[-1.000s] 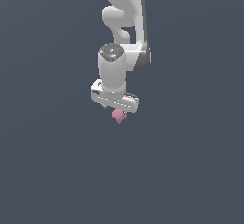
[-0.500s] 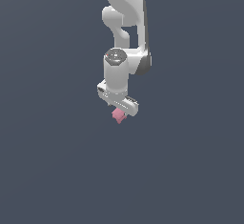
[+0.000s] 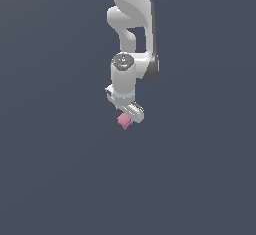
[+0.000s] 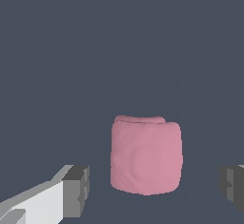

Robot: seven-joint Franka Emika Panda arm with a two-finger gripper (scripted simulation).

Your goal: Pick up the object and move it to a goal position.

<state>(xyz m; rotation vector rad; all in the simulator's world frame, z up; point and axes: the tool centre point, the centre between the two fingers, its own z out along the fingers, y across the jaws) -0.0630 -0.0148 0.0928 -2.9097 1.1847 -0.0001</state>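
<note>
In the exterior view the white arm (image 3: 132, 24) came down from the top of the picture against a plain dark grey-blue background (image 3: 50, 169), its wrist pointing downward and the gripper (image 3: 125, 119) turned at a slant, so that the crossbar of the hand ran from upper left to lower right. Directly beneath that crossbar sat the pink object (image 3: 123, 121), a small matte lump narrower than the hand above it and seeming to touch its underside; whether it rested on a surface could not be told, since the background showed no edge or shadow. The wrist view gave the clearer account of the grasp. There the object (image 4: 146, 155) appeared as a rounded, soft-edged block with a shallow fold along one side, lying between the two dark finger pads (image 4: 76, 191). A clear strip of background showed between the pad and the near face of the blob, and a similar strip separated the other pad, only partly in frame, from the opposite face. The jaws therefore stood apart, straddling the object without pressing on it, with the gripper (image 4: 152, 189) centred roughly over the pink mass.
</note>
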